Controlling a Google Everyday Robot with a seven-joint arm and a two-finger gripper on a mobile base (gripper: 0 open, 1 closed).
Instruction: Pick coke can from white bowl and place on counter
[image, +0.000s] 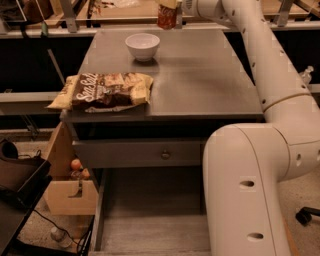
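At the left front of the counter (200, 85) a brown and yellow chip bag (102, 91) lies flat, its corner poking past the edge. Further back and to the right the white bowl (142, 46) stands upright and empty. Above it and slightly to the right, at the top of the view, the coke can (165, 20) hangs in the air, pinched upright in the gripper (168, 14), well clear of the bowl's rim.

The step in hand appears to be the carry and set-down. To do it well, the can should travel sideways onto the bare grey surface to the right of the bowl, away from the bowl and the chip bag. It should stay upright and come straight down until its base sits flat, and only then should the fingers let go.

The white arm (270, 65) rises from its bulky base at the lower right, bends at an elbow by the counter's right edge, and reaches up and leftward across the far side.
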